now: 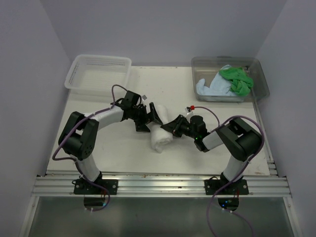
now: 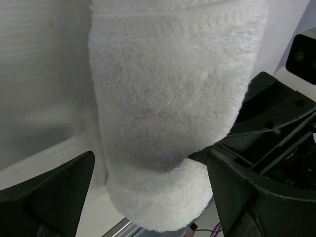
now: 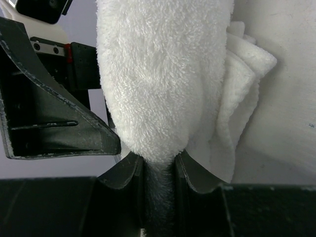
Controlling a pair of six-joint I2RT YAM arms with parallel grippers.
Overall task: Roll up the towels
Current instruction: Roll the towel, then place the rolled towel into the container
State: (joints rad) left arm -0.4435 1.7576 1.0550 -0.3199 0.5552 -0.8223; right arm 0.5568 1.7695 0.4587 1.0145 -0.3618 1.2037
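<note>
A white towel (image 1: 159, 137), rolled into a thick cylinder, lies mid-table between both arms. My left gripper (image 1: 150, 118) stands open, one finger on each side of the roll's middle; in the left wrist view the roll (image 2: 168, 108) fills the gap of that gripper (image 2: 150, 163). From the right, my right gripper (image 1: 170, 127) is shut on a fold of the white towel (image 3: 158, 74), pinched between its narrow jaws (image 3: 158, 165). Loose layers of the towel hang to the right of the pinch. A green towel (image 1: 236, 79) and a light blue towel (image 1: 212, 88) lie crumpled in the clear tub.
The clear plastic tub (image 1: 261, 74) stands at the back right corner. A white lattice basket (image 1: 98, 74) sits at the back left. White walls close in the table on three sides. An aluminium rail (image 1: 158, 185) runs along the near edge.
</note>
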